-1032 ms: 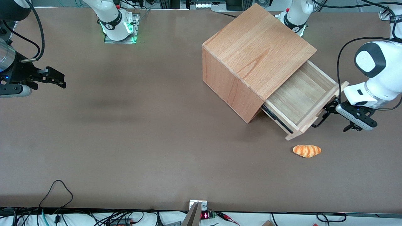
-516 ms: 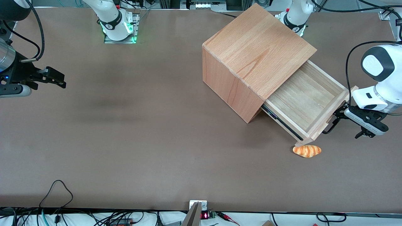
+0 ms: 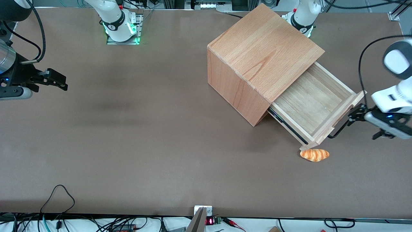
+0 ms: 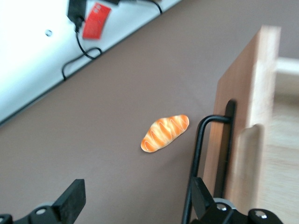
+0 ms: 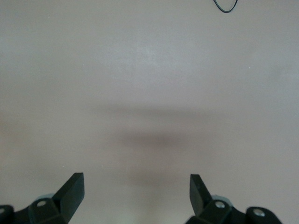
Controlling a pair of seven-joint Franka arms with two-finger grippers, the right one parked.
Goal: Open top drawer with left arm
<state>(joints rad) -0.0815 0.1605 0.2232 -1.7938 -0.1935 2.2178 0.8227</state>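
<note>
The top drawer (image 3: 309, 103) stands pulled well out of the beech cabinet (image 3: 264, 51), and its pale plywood bottom shows empty. Its black bar handle (image 3: 339, 129) sits on the flat front panel (image 3: 342, 117). The white left arm (image 3: 394, 93) reaches in from the working arm's end of the table. Its black gripper (image 3: 356, 114) is at the handle. In the left wrist view the gripper (image 4: 138, 198) is open wide. One finger (image 4: 202, 193) lies against the handle bar (image 4: 196, 149) beside the front panel (image 4: 238, 102), and the other finger (image 4: 74, 198) hangs over bare table.
An orange toy bread roll (image 3: 314, 154) lies on the brown table just nearer the front camera than the drawer's front corner; it also shows in the left wrist view (image 4: 165, 133). Cables and a red tag (image 4: 96, 21) lie along the table's edge.
The drawer has slid farther out of the cabinet, its corner now close to the bread roll. The left arm and gripper have drawn back with the handle toward the working arm's end.
</note>
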